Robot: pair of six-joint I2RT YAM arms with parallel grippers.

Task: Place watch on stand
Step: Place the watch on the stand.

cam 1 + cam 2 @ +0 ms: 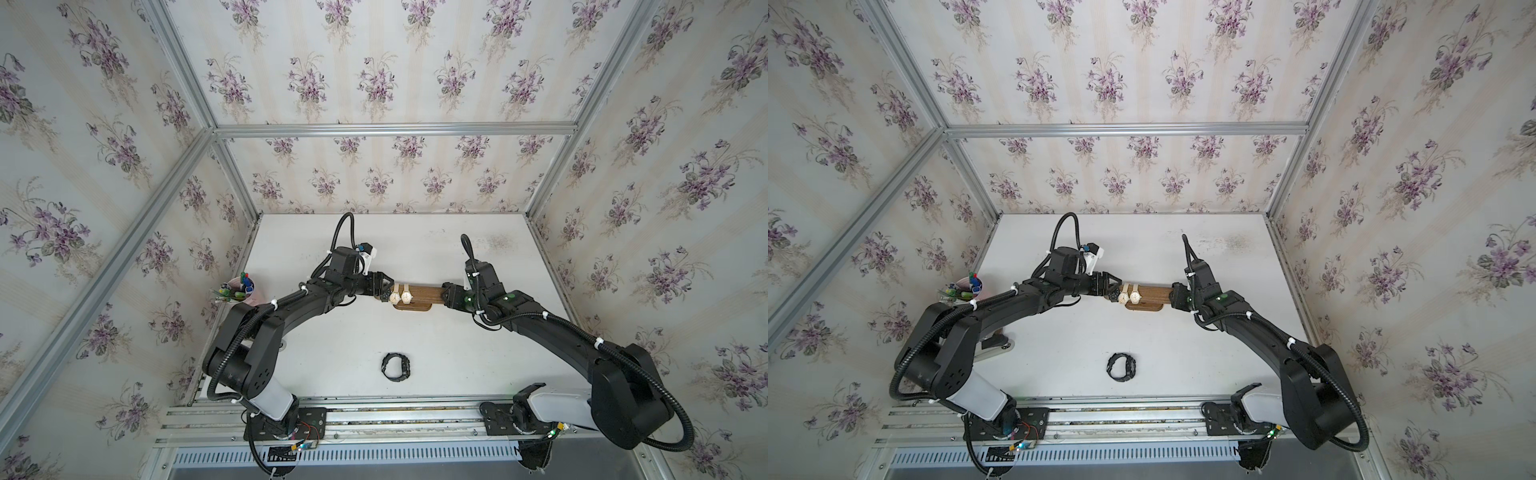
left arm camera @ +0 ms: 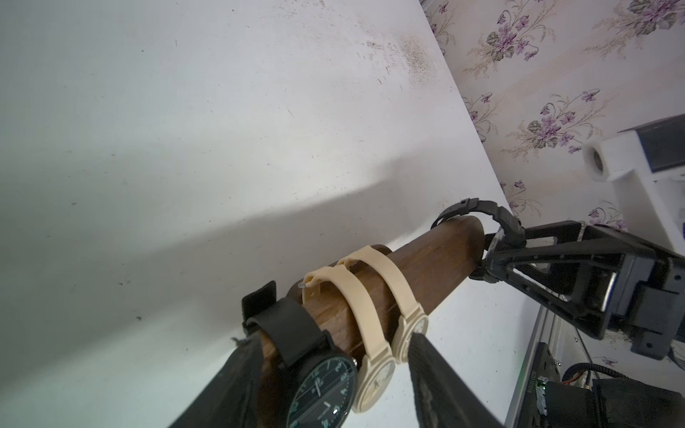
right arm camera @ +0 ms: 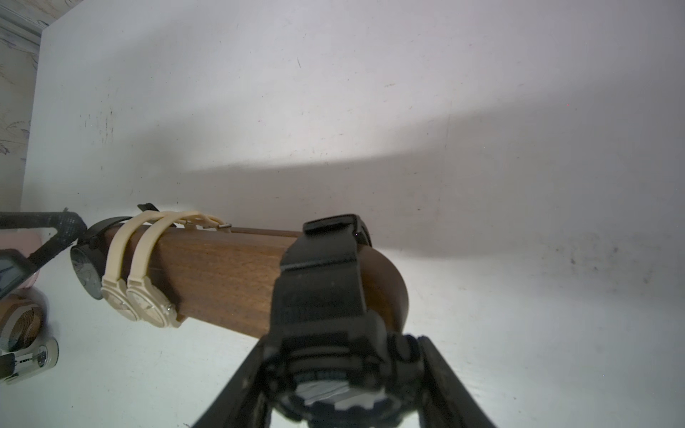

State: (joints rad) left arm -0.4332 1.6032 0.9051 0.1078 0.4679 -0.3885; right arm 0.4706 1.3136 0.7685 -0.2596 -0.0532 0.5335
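Wooden stand (image 1: 424, 292) at the centre of the table (image 1: 457, 353), with a watch at each end.
We find a dark brown, rounded bar carrying two beige watches (image 2: 370, 318) left of middle. The left gripper (image 1: 388, 289) has its jaws apart, straddling a dark-dial watch (image 2: 320, 392) on the left end. The right gripper (image 1: 446, 294) is clamped on a chunky black watch (image 3: 322, 296), its strap looped over the right end. The lettering on its case is too blurred to read. A loose black watch (image 1: 396, 366) lies near the front.

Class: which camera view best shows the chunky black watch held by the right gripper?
The right wrist view: the chunky black watch looms large, strap over the stand's end, case between the right gripper's fingers. The left wrist view shows it small, far off. In both top views it cannot be told from the gripper.
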